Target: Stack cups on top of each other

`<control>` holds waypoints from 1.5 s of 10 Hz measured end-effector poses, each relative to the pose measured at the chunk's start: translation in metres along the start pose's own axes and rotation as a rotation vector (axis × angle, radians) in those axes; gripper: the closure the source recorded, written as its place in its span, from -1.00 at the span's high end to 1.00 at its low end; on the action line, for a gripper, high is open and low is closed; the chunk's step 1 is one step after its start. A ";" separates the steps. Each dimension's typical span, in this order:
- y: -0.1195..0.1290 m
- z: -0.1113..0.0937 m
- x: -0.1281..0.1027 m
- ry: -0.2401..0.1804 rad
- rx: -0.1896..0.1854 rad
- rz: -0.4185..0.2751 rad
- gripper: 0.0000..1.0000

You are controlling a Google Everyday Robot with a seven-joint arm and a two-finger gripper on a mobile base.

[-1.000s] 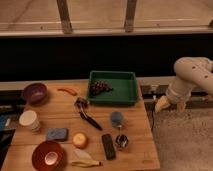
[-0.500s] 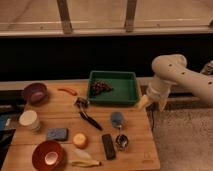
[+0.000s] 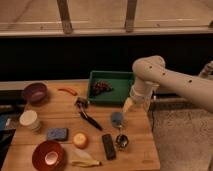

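The blue-grey cup [image 3: 117, 119] stands upright on the wooden table [image 3: 140, 150], right of centre. The cream-white cup [image 3: 29, 120] stands far off at the table's left edge. My gripper [image 3: 128, 106] hangs from the white arm [image 3: 150, 75] just above and slightly right of the blue-grey cup, in front of the green tray. It points down, is open, and holds nothing.
A green tray [image 3: 117, 77] with dark grapes [image 3: 101, 87] sits at the back. A purple bowl [image 3: 35, 92], a red-orange bowl [image 3: 48, 154], a blue sponge [image 3: 57, 134], an orange [image 3: 80, 140], a banana [image 3: 84, 161], a black remote [image 3: 108, 146] and a black tool [image 3: 90, 120] are spread over the table.
The arm has swung left from beyond the table's right side, bringing the gripper over the table and close above the blue-grey cup. Nothing on the table has moved.
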 end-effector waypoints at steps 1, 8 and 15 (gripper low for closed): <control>0.000 0.000 0.000 0.000 0.000 0.000 0.31; 0.037 0.037 -0.024 0.028 -0.025 -0.109 0.31; 0.047 0.070 -0.052 0.042 0.075 -0.165 0.31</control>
